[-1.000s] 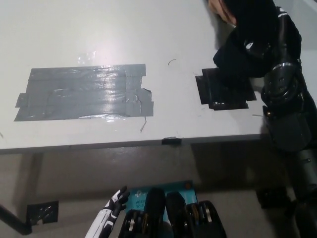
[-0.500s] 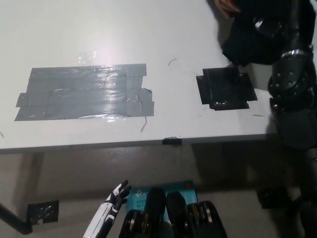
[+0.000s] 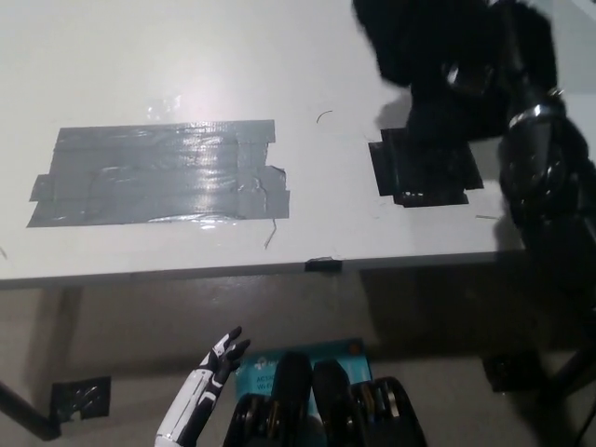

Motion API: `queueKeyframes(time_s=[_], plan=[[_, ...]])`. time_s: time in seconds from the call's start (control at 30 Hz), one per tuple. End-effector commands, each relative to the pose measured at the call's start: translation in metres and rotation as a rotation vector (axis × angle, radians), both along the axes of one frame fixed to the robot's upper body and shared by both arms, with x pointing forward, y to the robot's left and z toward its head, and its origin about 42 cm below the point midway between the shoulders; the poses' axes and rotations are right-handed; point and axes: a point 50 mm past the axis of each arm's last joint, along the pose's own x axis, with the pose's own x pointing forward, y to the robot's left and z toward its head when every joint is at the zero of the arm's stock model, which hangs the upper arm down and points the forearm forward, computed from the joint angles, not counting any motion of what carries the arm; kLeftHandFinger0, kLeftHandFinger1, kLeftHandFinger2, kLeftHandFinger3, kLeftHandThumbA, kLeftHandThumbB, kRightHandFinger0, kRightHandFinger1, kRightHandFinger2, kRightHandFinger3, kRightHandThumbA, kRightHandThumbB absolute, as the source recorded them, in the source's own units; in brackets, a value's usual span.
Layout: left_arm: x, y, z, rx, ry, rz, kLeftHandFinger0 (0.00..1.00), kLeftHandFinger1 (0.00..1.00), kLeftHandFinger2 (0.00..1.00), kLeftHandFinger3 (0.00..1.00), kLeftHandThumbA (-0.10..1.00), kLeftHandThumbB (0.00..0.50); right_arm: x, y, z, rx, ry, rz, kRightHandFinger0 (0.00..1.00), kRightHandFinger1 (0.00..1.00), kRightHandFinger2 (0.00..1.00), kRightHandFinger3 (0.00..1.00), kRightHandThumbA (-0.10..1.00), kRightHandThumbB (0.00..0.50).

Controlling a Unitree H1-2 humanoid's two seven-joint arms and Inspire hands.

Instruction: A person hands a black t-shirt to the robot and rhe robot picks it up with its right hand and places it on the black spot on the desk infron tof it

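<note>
Tape patches: we count two on the white desk (image 3: 186, 56), one large grey patch (image 3: 158, 174) at left, one small black spot (image 3: 424, 172) at right.
T-shirt: one black t-shirt (image 3: 419, 47), bunched, hanging over the desk's far right, its lower folds over the black spot's far edge.
Right hand (image 3: 475, 74): black on black cloth; we see it clasped on the t-shirt.
Left hand (image 3: 216, 358): white, low below the desk edge, fingers spread, empty.
Writing: teal label (image 3: 265, 368) near bottom, unreadable to us.
</note>
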Motion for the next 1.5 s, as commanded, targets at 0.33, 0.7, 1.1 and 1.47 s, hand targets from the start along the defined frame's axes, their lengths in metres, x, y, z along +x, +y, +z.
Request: queueKeyframes(time_s=[0.33, 0.7, 1.1, 1.47], plan=[[0.011, 0.004, 0.008, 0.019, -0.036, -0.003, 1.00, 1.00, 0.96, 1.00, 1.00, 0.500, 0.013, 0.003, -0.039, -0.455, 0.287, 0.152, 0.37, 0.82, 1.00, 1.00, -0.02, 0.230], [0.022, 0.003, 0.016, 0.037, -0.051, -0.014, 1.00, 1.00, 0.89, 1.00, 1.00, 0.500, -0.014, 0.024, 0.030, -0.468, 0.701, 0.436, 1.00, 1.00, 1.00, 1.00, 0.72, 0.500], [0.027, 0.005, 0.019, 0.034, -0.044, -0.014, 1.00, 1.00, 0.87, 1.00, 1.00, 0.500, -0.129, 0.040, 0.185, 0.137, 0.291, 1.087, 1.00, 1.00, 1.00, 1.00, 1.00, 0.500], [0.035, 0.005, 0.025, 0.039, -0.056, -0.021, 1.00, 1.00, 0.87, 1.00, 1.00, 0.500, -0.163, 0.006, 0.220, 0.255, 0.031, 1.062, 1.00, 1.00, 1.00, 1.00, 1.00, 0.500]])
